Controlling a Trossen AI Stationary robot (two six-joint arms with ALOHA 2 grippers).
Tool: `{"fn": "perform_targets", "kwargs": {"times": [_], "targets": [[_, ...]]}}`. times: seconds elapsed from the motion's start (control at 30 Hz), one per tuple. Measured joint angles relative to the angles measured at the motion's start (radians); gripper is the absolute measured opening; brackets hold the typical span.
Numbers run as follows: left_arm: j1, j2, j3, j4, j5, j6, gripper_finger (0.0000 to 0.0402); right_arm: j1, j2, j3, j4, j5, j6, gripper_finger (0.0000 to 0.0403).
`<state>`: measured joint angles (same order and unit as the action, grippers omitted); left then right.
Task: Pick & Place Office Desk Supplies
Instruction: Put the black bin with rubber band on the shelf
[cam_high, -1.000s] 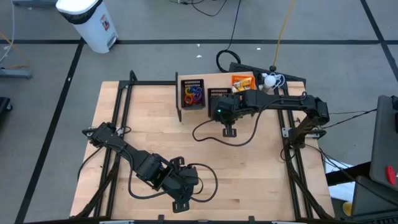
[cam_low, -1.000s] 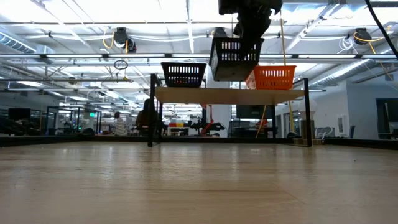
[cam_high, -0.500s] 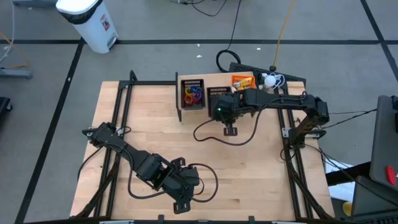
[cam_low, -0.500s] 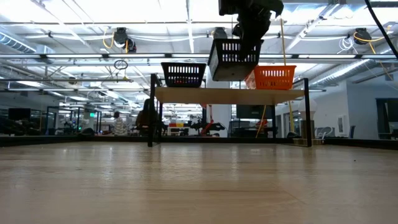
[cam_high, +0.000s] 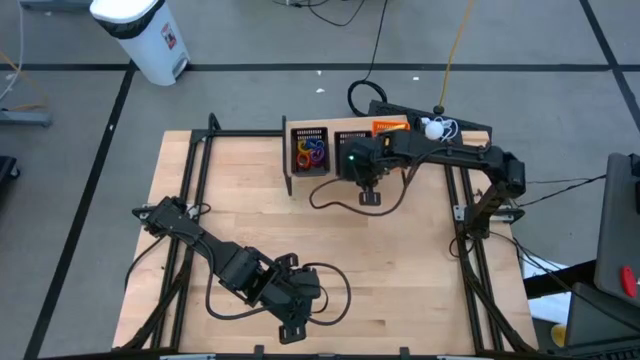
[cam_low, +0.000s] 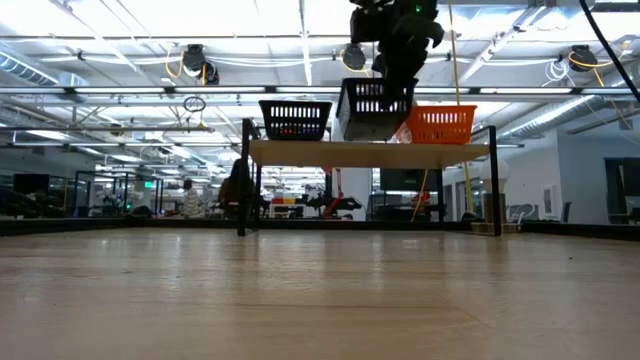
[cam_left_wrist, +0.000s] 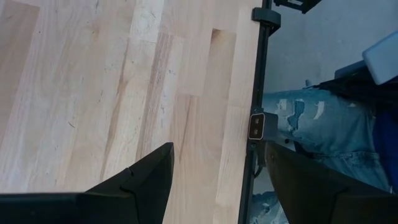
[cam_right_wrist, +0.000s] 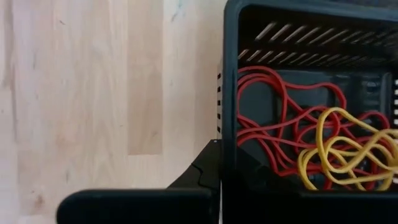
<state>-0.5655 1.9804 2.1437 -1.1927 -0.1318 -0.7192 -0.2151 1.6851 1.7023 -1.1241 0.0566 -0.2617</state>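
Your right hand (cam_high: 362, 168) is clenched on the rim of a black mesh basket (cam_low: 374, 108), and that basket hangs in the air just above the raised shelf (cam_low: 370, 151) at the far edge of the counter (cam_high: 250, 220). What the next move turns on is the gap below it: the basket sits between the dark basket of coloured rings (cam_high: 309, 151) on one side and the orange basket (cam_low: 438, 124) on the other, so it looks as if you only need to lower it straight down into that middle slot. In the low view the carried basket tips slightly, one corner lower than the other; you will want it level before it meets the shelf. The right wrist view shows the load inside: red elastic loops (cam_right_wrist: 273, 124) tangled with yellow elastic loops (cam_right_wrist: 339, 155) on the basket floor, with one dark finger (cam_right_wrist: 205, 171) outside the wall. The right arm is stretched long across the far side of the counter. Your left hand (cam_high: 291, 318) rests with its fingers apart, grasping nothing, near the counter's front edge, well away from the shelf, so the right arm is plainly the one to finish this.
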Motion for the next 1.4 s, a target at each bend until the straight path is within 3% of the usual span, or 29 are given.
{"fn": "perform_targets", "kwargs": {"times": [0.43,1.4], "targets": [[0.000,0.000,0.000,0.001,0.001,-0.002,0.0255,-0.076,0.112,0.006,0.025,-0.006,-0.063,0.0000],[0.000,0.000,0.000,0.021,0.004,0.004,0.0255,-0.105,0.105,0.000,0.084,0.046,-0.101,0.0003]]}}
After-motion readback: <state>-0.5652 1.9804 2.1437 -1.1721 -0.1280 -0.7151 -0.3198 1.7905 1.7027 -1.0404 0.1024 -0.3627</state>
